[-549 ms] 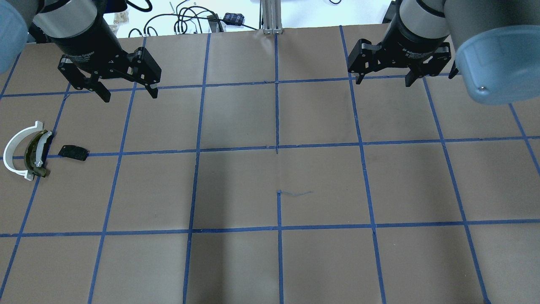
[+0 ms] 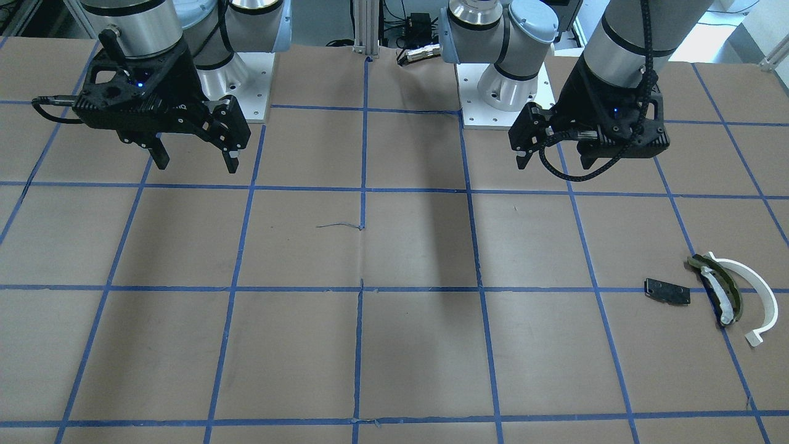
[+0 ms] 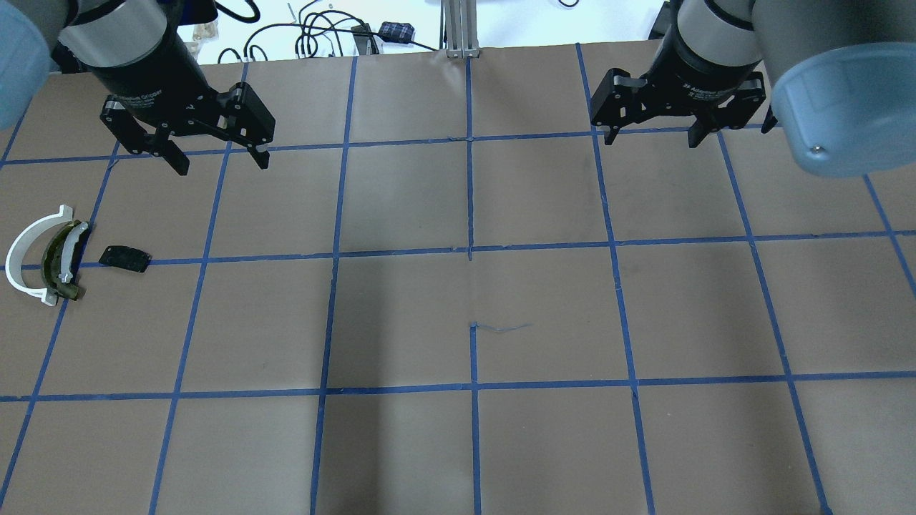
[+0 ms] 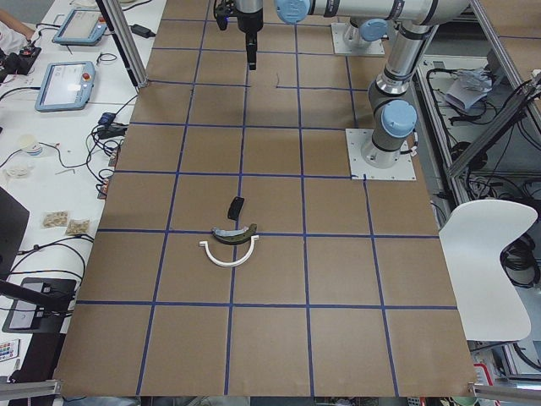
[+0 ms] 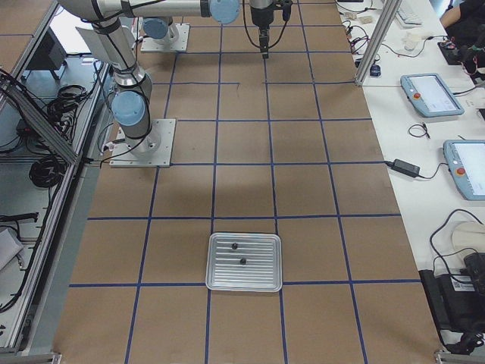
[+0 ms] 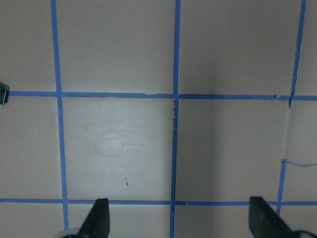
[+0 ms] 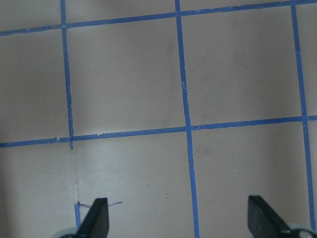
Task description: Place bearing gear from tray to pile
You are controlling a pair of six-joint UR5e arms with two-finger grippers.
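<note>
The pile lies on the table's left side: a white half-ring [image 3: 21,254], a dark olive curved piece [image 3: 54,265] and a flat black plate [image 3: 125,257]. It also shows in the front view, with the half-ring [image 2: 758,293] beside the olive curved piece. A silver tray [image 5: 220,282] shows only in the exterior right view. It holds two small dark parts [image 5: 235,246]; I cannot tell which is the bearing gear. My left gripper [image 3: 220,166] is open and empty, hovering behind the pile. My right gripper [image 3: 651,139] is open and empty at the far right.
Brown paper with a blue tape grid [image 3: 470,250] covers the table. Cables and a metal post [image 3: 458,28] lie beyond the far edge. Tablets and cables sit on a side bench [image 5: 432,95]. A white chair [image 4: 490,254] stands by the robot's bases.
Both wrists have shifted only very slightly. Both grippers stay open, and nothing on the table has moved.
</note>
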